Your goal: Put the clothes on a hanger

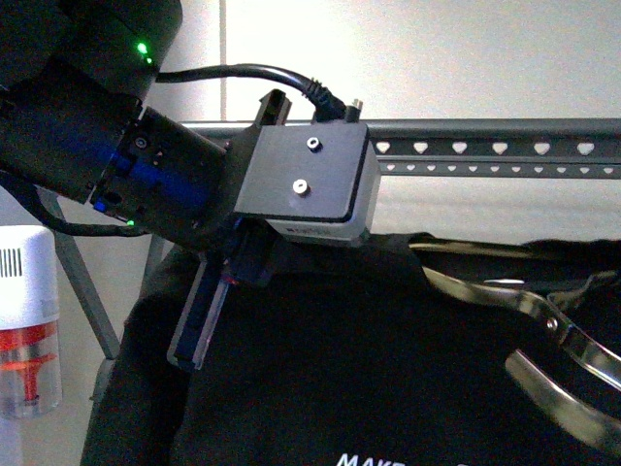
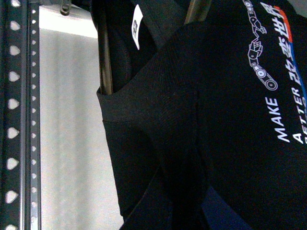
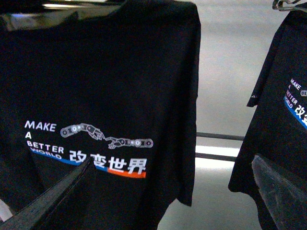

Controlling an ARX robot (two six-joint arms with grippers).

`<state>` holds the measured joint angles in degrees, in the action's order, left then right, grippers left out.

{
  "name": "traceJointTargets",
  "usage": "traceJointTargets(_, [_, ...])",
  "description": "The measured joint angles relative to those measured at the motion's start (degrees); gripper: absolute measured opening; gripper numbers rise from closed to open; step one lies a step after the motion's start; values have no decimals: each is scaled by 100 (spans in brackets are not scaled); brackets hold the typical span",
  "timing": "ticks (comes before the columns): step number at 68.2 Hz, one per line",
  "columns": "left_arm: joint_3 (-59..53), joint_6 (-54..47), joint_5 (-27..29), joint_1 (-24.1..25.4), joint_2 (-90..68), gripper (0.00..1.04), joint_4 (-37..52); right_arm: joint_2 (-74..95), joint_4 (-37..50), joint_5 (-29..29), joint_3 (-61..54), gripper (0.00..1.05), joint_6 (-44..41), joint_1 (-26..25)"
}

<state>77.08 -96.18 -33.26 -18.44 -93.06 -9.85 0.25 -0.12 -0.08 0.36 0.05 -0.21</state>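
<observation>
1. Left gripper (image 1: pixel 199 335): we see it pressed against the hanging T-shirt (image 1: pixel 320 379), probably steadying its shoulder. Its jaws are buried in cloth, so we cannot tell their state.
2. Right gripper (image 3: pixel 171 160): jaws wide apart, empty, facing the print.
3. Rack (image 1: pixel 485 155): its rail lies just above the shirt. A second T-shirt (image 3: pixel 278 120) crowds one side.

You have a black T-shirt (image 3: pixel 120 72) with white lettering and a pale grey-white robot-arm graphic (image 3: pixel 108 136). A blue and orange stripe runs beneath its white characters. The drying rack rail (image 1: pixel 475 133) is dark grey, patterned with rows of heart-shaped holes. The bottle (image 1: pixel 24 301) is white above, clear with red inside below.
</observation>
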Motion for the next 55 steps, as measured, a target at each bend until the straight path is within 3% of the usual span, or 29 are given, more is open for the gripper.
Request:
traceJointTargets(5, [2, -68, 22, -57, -59, 4, -15, 0, -2, 0, 0, 97, 0, -2])
traceJointTargets(7, [7, -83, 20, -72, -74, 4, -22, 59, -92, -254, 26, 97, -87, -63])
traceJointTargets(12, [17, -107, 26, -94, -103, 4, -39, 647, -883, -1969, 393, 97, -682, -654])
traceJointTargets(15, [26, -118, 31, -103, -105, 4, -61, 933, -903, -2599, 483, 97, -1060, -894])
traceJointTargets(16, [35, -122, 28, -118, -105, 4, -81, 1115, -848, -2964, 533, 97, -1300, -1051])
traceJointTargets(20, [81, -157, 24, -131, -105, 4, -153, 1447, -575, -3491, 623, 97, -1759, -1355])
traceJointTargets(24, [122, -192, 22, -129, -109, 4, -195, 1985, 175, -4330, 807, 97, -2761, -1805])
traceJointTargets(27, [153, -205, 24, -122, -109, 4, -212, 2317, 610, -4660, 964, 97, -3195, -2024])
traceJointTargets(31, [203, -205, 17, -116, -109, 4, -214, 3222, 1412, -5160, 1508, 97, -4474, -2430])
traceJointTargets(36, [223, -203, -15, -114, -96, 4, -190, 4026, 1718, -5344, 2085, 97, -5462, -2612])
traceJointTargets(55, [223, -199, -138, -39, -90, 4, -175, 6192, 1064, -5353, 3825, 97, -8736, -2465])
